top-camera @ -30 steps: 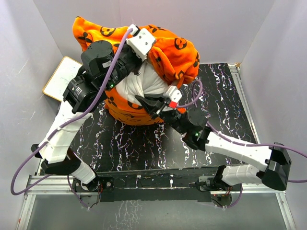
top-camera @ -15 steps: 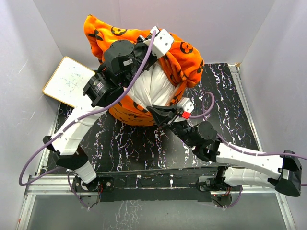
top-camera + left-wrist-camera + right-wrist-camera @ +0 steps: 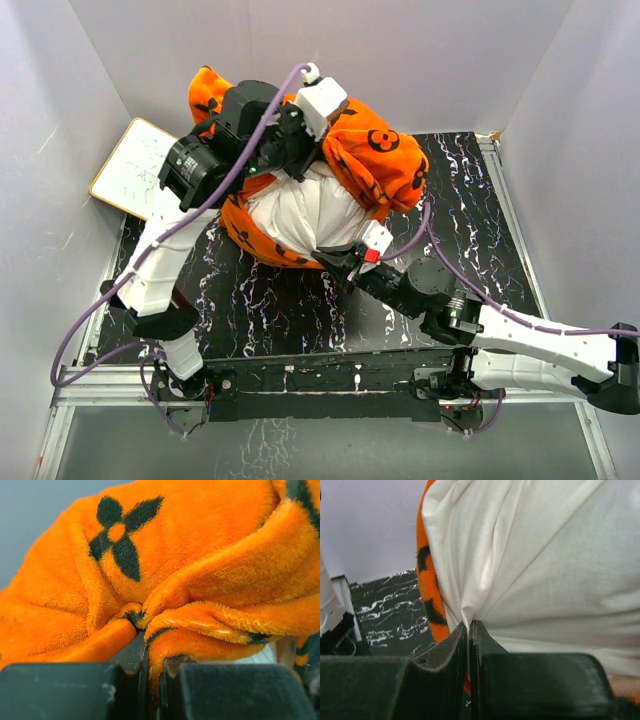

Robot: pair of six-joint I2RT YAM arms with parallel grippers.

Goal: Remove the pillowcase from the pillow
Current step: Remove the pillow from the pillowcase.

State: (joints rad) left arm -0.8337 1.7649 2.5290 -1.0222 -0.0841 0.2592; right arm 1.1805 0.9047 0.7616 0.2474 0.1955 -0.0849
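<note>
Orange plush pillowcase (image 3: pixel 378 160) (short nap, black flower and ring motifs) is bunched in thick folds over the upper and right sides of the pillow (image 3: pixel 312 208), at upper centre of the overhead frame on the black, white-veined bench (image 3: pixel 250 300). Grip: left fingers (image 3: pixel 95 687) clenched on a rolled fold of plush, with fabric squeezed into the slot between them; right fingers (image 3: pixel 440 660) clamped on a pinch of the pillow's smooth white cloth, which draws into taut radiating creases. Exposed pillow bulges plump at the bundle's lower middle — flat white board (image 3: pixel 135 165) with tan edge lies at upper left.
</note>
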